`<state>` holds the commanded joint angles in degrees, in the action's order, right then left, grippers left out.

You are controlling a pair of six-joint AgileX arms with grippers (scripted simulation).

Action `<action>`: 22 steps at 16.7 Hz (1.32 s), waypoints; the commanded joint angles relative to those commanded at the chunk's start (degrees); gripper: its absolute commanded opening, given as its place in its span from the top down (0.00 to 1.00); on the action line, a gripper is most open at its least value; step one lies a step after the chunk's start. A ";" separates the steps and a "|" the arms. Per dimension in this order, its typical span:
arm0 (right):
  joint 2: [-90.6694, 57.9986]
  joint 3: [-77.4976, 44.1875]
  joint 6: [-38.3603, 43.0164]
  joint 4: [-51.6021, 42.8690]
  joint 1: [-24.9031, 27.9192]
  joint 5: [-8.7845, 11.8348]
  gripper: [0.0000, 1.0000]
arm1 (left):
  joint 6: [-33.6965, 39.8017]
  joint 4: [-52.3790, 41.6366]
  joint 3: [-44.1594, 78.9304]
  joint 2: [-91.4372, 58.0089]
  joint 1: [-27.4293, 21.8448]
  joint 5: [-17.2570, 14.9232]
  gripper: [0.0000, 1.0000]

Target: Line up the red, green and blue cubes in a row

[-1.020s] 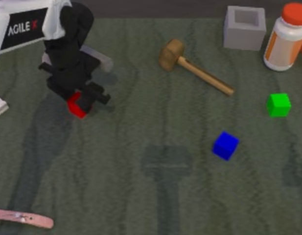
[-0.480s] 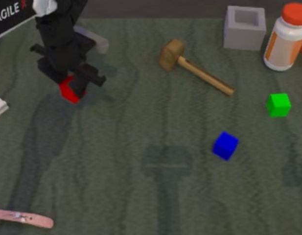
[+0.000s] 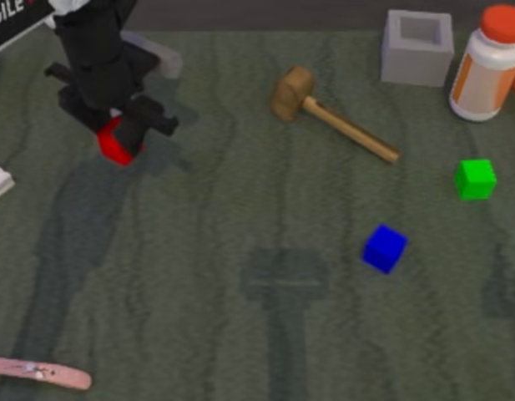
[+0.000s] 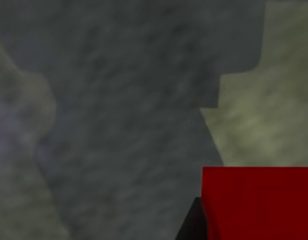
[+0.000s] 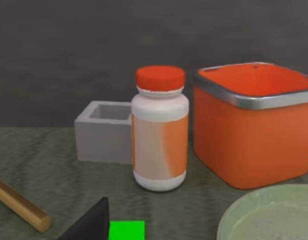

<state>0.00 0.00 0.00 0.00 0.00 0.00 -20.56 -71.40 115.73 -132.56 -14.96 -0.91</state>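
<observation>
Nearest the front edge in the top view, a pink strip [image 3: 38, 373] lies at the left corner of our green table [image 3: 199, 276]. Farther in, on the right half, the blue cube [image 3: 384, 248] sits alone on the cloth, turned a little askew. Beyond it and nearer the right edge rests the green cube [image 3: 475, 179], well apart from the blue one; our right wrist view catches its top [image 5: 126, 230] with a dark finger [image 5: 91, 222] of our right gripper just beside it, though we cannot tell how that gripper's jaws stand.

At about the same depth on the far left, our left gripper [image 3: 119, 138] pinches the red cube [image 3: 117, 146] between its black fingers, well apart from the other two cubes. In the left wrist view the red cube [image 4: 258, 202] fills one corner, with the gripper's shadow on the cloth behind it.

Farther back, a wooden mallet [image 3: 328, 113] lies slantwise near the middle. At the far right stand a grey hollow box [image 3: 417, 48] and a white bottle [image 3: 488, 65] with an orange cap. The right wrist view also shows an orange bin [image 5: 253, 125] beside the bottle and the rim of a pale green plate [image 5: 268, 215].
</observation>
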 joint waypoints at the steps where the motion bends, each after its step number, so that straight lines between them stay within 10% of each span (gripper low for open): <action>1: 0.00 0.00 0.00 0.00 0.00 0.00 0.00 | 1.21 0.18 -0.75 0.58 -0.65 0.06 1.00; 14: 0.00 0.00 0.00 0.00 0.00 0.00 0.00 | 53.25 6.85 -31.93 23.18 -21.48 1.88 1.00; 22: 0.00 0.00 0.00 0.00 0.00 0.00 0.00 | 60.22 8.75 -37.49 28.14 -24.72 2.31 1.00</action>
<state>0.00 0.00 0.00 0.00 0.00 0.00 39.66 -62.65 78.24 -104.41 -39.68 1.41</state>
